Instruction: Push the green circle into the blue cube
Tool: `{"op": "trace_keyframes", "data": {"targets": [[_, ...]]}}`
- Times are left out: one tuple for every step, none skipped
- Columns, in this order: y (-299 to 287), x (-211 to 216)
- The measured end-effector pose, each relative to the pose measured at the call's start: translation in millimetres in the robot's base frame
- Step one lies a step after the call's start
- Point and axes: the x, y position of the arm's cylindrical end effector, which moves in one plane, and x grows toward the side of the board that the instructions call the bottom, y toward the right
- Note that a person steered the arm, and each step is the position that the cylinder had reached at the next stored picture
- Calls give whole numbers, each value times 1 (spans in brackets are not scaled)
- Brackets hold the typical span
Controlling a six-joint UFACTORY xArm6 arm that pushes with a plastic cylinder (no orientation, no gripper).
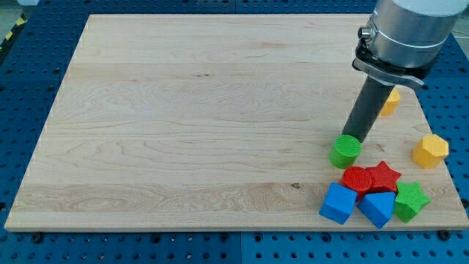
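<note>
The green circle point(344, 151) lies on the wooden board point(183, 125) at the view's lower right. My tip point(352, 136) rests at the circle's upper right edge, touching or nearly touching it. The blue cube point(338, 203) sits below the circle near the board's bottom edge, a short gap away. The rod rises up and to the right to the arm's grey body.
A red round block point(357, 179) and a red star point(383, 176) lie between the circle and the cube's right side. A second blue block point(377, 207) and a green star point(410, 200) sit at the bottom right. A yellow hexagon point(430, 150) and a yellow block point(390, 100) lie at the right edge.
</note>
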Motion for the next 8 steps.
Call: {"op": "trace_keyframes", "data": {"targets": [[21, -3], [37, 6], [40, 13], [16, 17], [-34, 30], [-83, 41], [-102, 39], [-113, 16]]}}
